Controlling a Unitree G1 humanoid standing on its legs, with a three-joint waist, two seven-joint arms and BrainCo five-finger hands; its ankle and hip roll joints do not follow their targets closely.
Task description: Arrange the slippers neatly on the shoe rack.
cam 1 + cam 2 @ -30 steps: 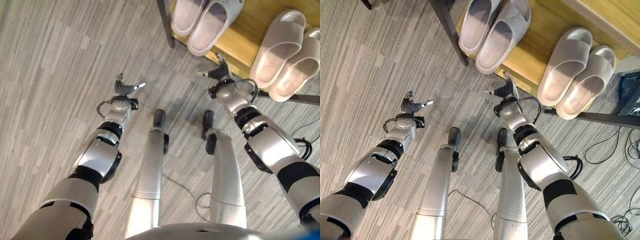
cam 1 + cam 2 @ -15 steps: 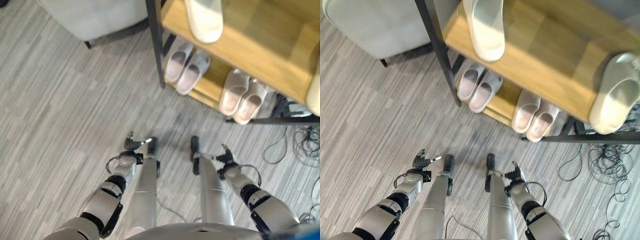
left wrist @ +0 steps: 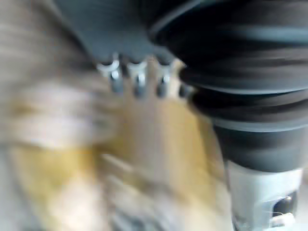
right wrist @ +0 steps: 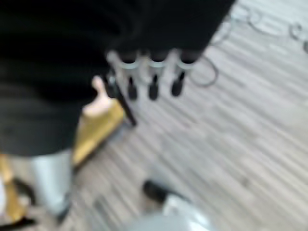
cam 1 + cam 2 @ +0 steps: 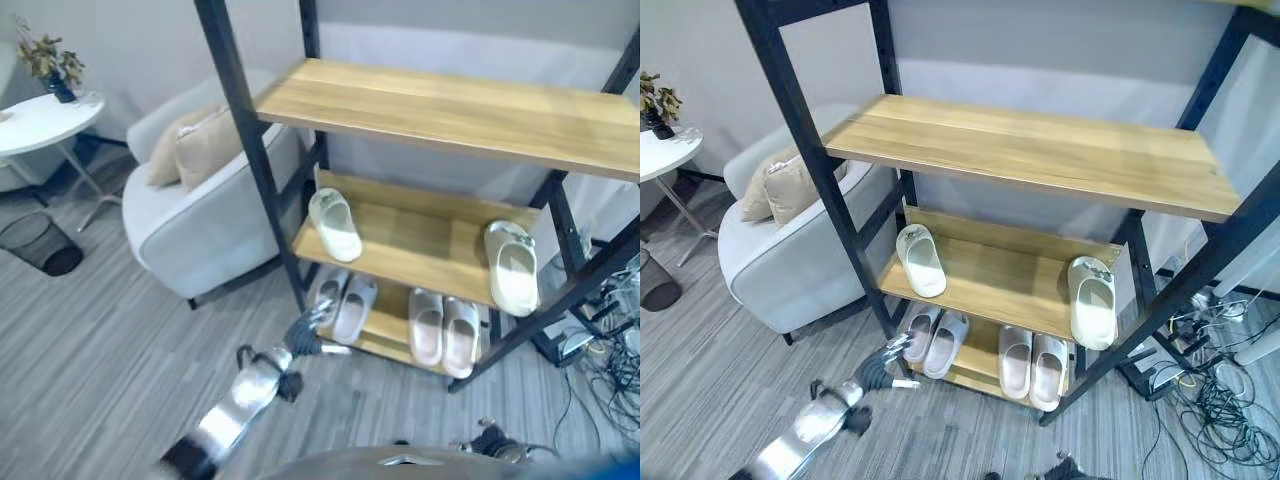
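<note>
With two pairs lined up on the bottom shelf [image 5: 385, 345] and both hands empty, fingers relaxed, the left hand [image 5: 303, 335] would best grip the cream slipper [image 5: 335, 224] mid-body before carrying it beside its mate [image 5: 511, 265].

The left hand [image 5: 303, 338] is held out in front on a silver-grey arm, raised off the floor. Its silver fingers [image 3: 138, 77] with dark tips are spread loose and hold nothing. The right hand [image 4: 149, 72] hangs low by the robot's side. Its fingers [image 4: 153, 79] are straight in a row and hold nothing.
</note>
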